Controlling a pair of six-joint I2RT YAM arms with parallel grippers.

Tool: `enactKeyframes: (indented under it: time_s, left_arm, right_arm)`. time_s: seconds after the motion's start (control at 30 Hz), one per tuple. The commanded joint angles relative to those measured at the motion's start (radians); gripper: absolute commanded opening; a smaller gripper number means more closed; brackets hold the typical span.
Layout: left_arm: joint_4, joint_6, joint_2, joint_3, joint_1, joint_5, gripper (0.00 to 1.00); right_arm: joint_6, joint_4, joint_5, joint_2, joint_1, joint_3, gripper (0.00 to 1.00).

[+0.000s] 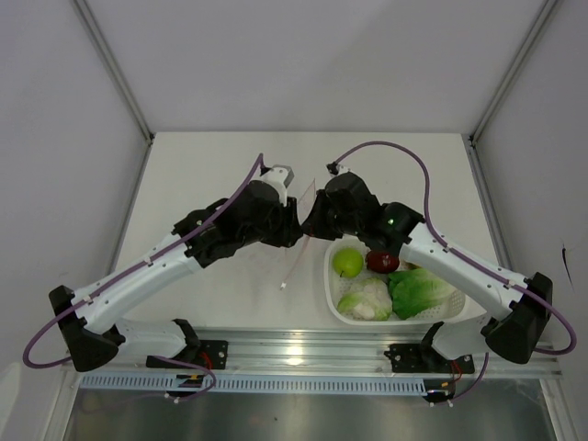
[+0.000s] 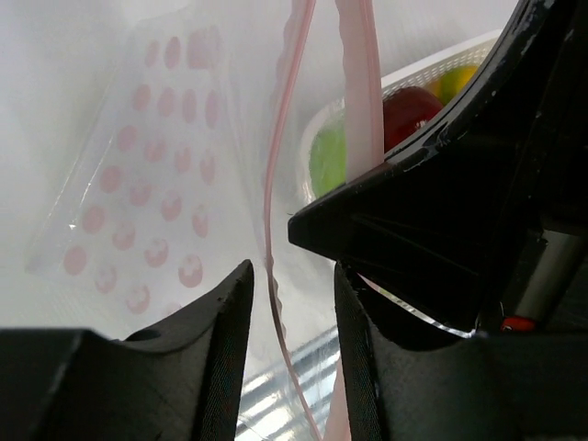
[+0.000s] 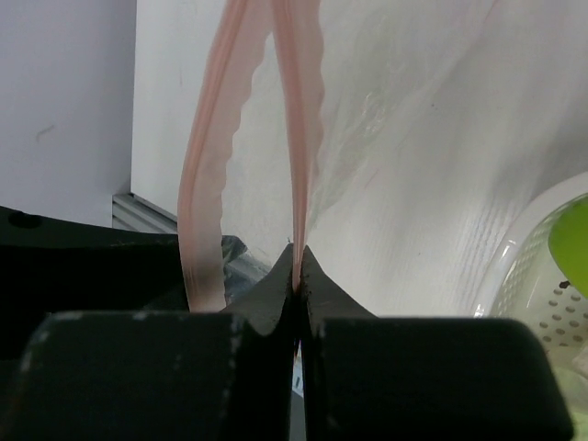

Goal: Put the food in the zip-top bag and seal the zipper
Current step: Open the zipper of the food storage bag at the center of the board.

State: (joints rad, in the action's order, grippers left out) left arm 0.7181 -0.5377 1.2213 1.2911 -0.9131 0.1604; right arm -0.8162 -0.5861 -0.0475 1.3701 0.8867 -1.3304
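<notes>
Your two arms meet over the middle of the table, with the bag held up edge-on between them, just left of the basket. The right gripper is clamped tight on one lip of the zipper. The other lip bows away beside it, so the mouth is parted. The left gripper stands partly open, and a thin pink strip runs between its fingers with no grip you can see.

From the left wrist, the right gripper's black body blocks much of the basket. The food sits there: green apple, red apple, cauliflower, lettuce, and a yellow fruit half hidden.

The bag is thin, glossy, wrinkled film with pink dots. The zipper is wavy and ribbed, and the basket is white perforated plastic with rounded corners.
</notes>
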Motion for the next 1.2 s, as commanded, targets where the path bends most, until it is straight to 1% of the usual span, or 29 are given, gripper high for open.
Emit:
enactKeyframes:
  time_s: [0.0, 0.03, 0.1, 0.13, 0.17, 0.2, 0.37, 0.63, 0.7, 0.83, 0.9, 1.03, 1.13, 1.17]
  left_arm:
    - [-0.017, 0.025, 0.003, 0.002, 0.006, 0.031, 0.44]
    - [-0.016, 0.024, 0.006, 0.002, 0.006, 0.039, 0.43]
    - [-0.008, 0.034, 0.009, 0.002, 0.008, 0.054, 0.33]
    - [-0.003, 0.038, 0.009, 0.005, 0.011, 0.073, 0.26]
    - [0.001, 0.045, 0.006, 0.005, 0.016, 0.079, 0.04]
    - [0.006, 0.047, 0.003, 0.005, 0.019, 0.090, 0.01]
    - [0.046, 0.073, -0.061, 0.005, 0.039, 0.186, 0.01]
    - [0.110, 0.050, -0.183, 0.001, 0.039, 0.244, 0.01]
    - [0.113, 0.044, -0.227, -0.013, 0.039, 0.266, 0.01]
    - [0.127, 0.038, -0.261, -0.012, 0.039, 0.287, 0.01]
    - [0.139, 0.039, -0.261, -0.009, 0.039, 0.289, 0.00]
    - [0.149, 0.045, -0.220, -0.030, 0.039, 0.239, 0.01]
    - [0.107, 0.035, -0.187, -0.073, 0.039, 0.162, 0.01]
    - [0.098, 0.032, -0.174, -0.090, 0.039, 0.133, 0.01]
  right_arm:
    - [-0.017, -0.006, -0.037, -0.008, 0.009, -0.046, 0.00]
    - [-0.015, -0.006, -0.037, -0.009, 0.011, -0.046, 0.00]
    - [-0.015, -0.007, -0.035, -0.012, 0.012, -0.043, 0.00]
    - [-0.014, -0.008, -0.034, -0.014, 0.012, -0.038, 0.00]
    - [-0.005, -0.009, -0.032, -0.016, 0.012, -0.035, 0.00]
    - [0.000, -0.009, -0.031, -0.017, 0.009, -0.029, 0.00]
    - [0.041, 0.002, 0.049, -0.017, -0.043, -0.009, 0.00]
    - [0.143, 0.006, 0.185, 0.029, -0.135, 0.000, 0.00]
    - [0.163, 0.002, 0.224, 0.070, -0.149, -0.009, 0.00]
    - [0.203, -0.015, 0.221, 0.138, -0.158, -0.024, 0.00]
    - [0.215, -0.021, 0.221, 0.173, -0.170, -0.021, 0.00]
    - [0.230, -0.009, 0.241, 0.214, -0.184, -0.019, 0.00]
    - [0.235, 0.006, 0.264, 0.225, -0.177, -0.024, 0.00]
    - [0.233, 0.009, 0.270, 0.225, -0.170, -0.027, 0.03]
